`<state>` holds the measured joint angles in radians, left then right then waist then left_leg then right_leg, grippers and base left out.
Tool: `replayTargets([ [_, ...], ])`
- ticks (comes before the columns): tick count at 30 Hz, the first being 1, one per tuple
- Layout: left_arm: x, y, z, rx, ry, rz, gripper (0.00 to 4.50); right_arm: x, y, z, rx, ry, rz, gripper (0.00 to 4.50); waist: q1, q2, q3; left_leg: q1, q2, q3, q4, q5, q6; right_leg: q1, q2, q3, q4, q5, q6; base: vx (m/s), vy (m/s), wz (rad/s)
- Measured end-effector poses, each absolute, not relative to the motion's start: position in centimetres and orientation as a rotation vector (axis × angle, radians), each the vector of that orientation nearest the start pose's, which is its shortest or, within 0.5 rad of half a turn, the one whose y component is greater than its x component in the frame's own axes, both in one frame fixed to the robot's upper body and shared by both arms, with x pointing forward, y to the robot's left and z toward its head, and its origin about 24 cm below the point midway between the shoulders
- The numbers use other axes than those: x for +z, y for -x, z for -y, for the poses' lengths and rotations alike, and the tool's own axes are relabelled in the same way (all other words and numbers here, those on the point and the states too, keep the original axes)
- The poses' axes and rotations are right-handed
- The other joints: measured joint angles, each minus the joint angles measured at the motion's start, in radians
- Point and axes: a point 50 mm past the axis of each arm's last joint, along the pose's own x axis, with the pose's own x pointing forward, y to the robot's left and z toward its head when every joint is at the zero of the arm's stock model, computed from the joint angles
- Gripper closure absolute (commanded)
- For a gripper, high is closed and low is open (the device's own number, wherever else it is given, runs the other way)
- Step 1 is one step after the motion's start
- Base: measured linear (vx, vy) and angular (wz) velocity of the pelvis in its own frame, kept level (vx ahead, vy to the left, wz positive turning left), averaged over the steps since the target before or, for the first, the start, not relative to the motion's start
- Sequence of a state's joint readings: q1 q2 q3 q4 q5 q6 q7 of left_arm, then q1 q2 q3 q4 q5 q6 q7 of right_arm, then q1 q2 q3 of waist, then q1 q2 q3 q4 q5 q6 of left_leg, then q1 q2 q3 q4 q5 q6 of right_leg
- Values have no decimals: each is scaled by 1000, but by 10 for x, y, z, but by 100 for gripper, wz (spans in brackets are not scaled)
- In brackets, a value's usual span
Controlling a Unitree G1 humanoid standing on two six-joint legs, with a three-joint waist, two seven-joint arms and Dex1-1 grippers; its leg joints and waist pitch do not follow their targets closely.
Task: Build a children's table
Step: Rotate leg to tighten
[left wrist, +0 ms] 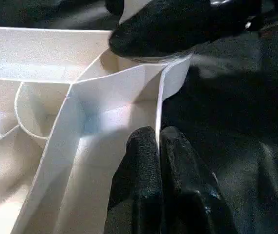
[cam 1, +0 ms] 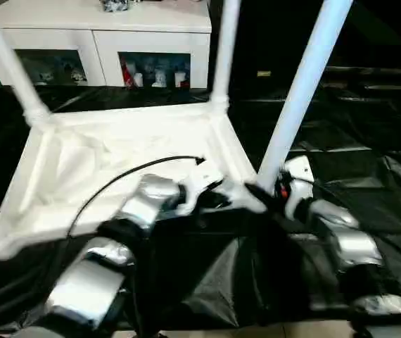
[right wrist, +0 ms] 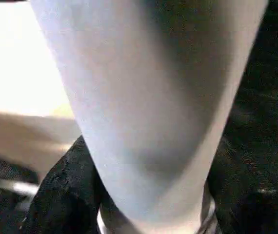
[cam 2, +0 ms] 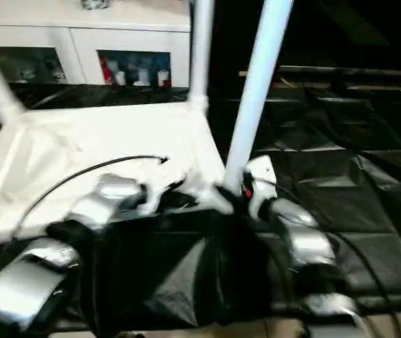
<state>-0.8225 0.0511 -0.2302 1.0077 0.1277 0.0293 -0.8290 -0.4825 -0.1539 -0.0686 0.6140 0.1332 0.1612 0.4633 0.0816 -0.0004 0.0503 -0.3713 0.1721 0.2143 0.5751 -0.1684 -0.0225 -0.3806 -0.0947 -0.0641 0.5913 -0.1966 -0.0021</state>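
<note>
Cabinet (cam 1: 95,32) stands behind the upturned children's table (cam 1: 116,162).

Leg tops cut off
The three upright legs (cam 1: 304,83) run past the upper edge; cabinet (cam 1: 151,69) contents too blurred to identify.

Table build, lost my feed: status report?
Left hand shut on tabletop rim. Right hand around near-corner leg at its socket. Two far legs standing. Nothing in the way.

A white cabinet (cam 1: 95,32) with glass-fronted shelves stands behind the black-draped work table (cam 1: 369,148).
</note>
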Motion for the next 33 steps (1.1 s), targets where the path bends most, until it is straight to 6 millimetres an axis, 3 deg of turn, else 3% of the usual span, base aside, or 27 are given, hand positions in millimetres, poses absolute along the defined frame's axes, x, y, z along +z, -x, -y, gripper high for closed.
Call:
replayTargets([
  [4, 44, -348, -49, -1102, -340, -392, 450, 28, -334, 152, 416, -58, -280, 199, 0, 1, -1, 0, 0, 0, 0, 0, 0, 1, 0, 0, 0, 0, 0, 0, 0, 0],
  [5, 44, -348, -49, -1102, -340, -392, 450, 28, -334, 152, 417, -59, -276, 143, 0, 1, -1, 0, 0, 0, 0, 0, 0, 1, 0, 0, 0, 1, -1, 0, 0, 0],
  [8, 44, -347, -50, -1108, -342, -388, 450, 28, -332, 152, 448, -65, -269, 123, 2, 2, -1, 0, 0, 0, -1, 0, 0, 0, 0, 0, 0, 1, -1, 0, 0, 0],
  [23, 49, -336, -93, -1346, -348, -391, 450, 41, -303, 176, 947, 55, -305, 123, 8, 3, -1, 0, 3, 0, -7, 0, 0, -4, 2, -3, 3, 1, -1, 0, 0, 0],
  [29, 50, -328, -101, -1449, -349, -413, 450, 43, -294, 172, 1106, 82, -345, 123, 10, 2, -1, -1, 2, 0, -6, 0, 0, -4, 1, -2, 2, 1, -1, 0, 0, 0],
  [30, 50, -327, -101, -1462, -349, -416, 450, 43, -293, 171, 1119, 78, -350, 147, 12, 2, -1, -1, 2, 0, -6, 0, 0, -4, 1, -2, 2, 1, -1, 0, 0, 0],
  [33, 50, -324, -102, -1495, -344, -428, 450, 43, -292, 169, 1149, 60, -360, 154, 17, 1, -1, -1, 2, 0, -6, 0, 0, -4, 1, -2, 2, 1, -1, 0, 0, 0],
])
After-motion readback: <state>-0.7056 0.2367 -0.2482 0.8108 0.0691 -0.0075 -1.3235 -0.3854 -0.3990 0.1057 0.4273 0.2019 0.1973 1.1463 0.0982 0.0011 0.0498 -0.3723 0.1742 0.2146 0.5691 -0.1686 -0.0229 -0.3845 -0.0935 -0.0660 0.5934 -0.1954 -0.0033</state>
